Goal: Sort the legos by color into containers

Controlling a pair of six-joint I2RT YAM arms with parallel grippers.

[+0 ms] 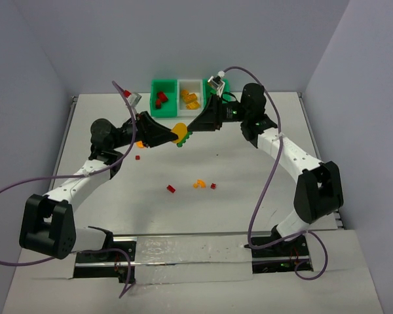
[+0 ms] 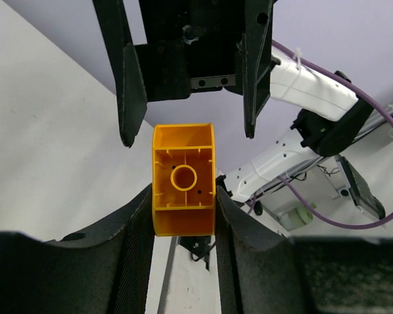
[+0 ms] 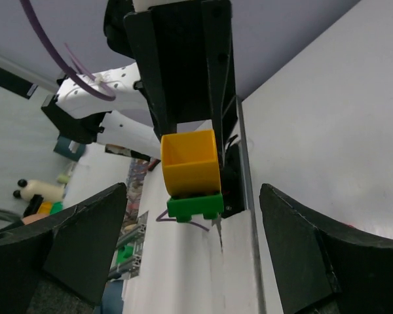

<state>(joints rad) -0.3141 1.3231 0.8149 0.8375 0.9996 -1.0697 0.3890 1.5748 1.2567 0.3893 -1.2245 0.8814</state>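
Note:
My left gripper (image 1: 175,135) is shut on a yellow curved lego (image 1: 180,131) with a small green lego (image 1: 183,140) stuck to it, held above the table in front of the containers. In the left wrist view the yellow lego (image 2: 183,190) sits between my fingers (image 2: 134,255). My right gripper (image 1: 191,129) is open, facing it; in the right wrist view the yellow lego (image 3: 190,167) and green lego (image 3: 194,206) hang just beyond my wide-apart fingertips (image 3: 85,242). The left green bin (image 1: 154,91) holds red legos, the white bin (image 1: 190,82) yellow and orange ones.
The right green bin (image 1: 225,84) is mostly hidden behind the right arm. Loose on the table lie a red lego (image 1: 171,189), an orange curved lego (image 1: 199,184), a red lego (image 1: 213,186), a tiny red one (image 1: 137,157) and an orange one (image 1: 139,144) under the left arm.

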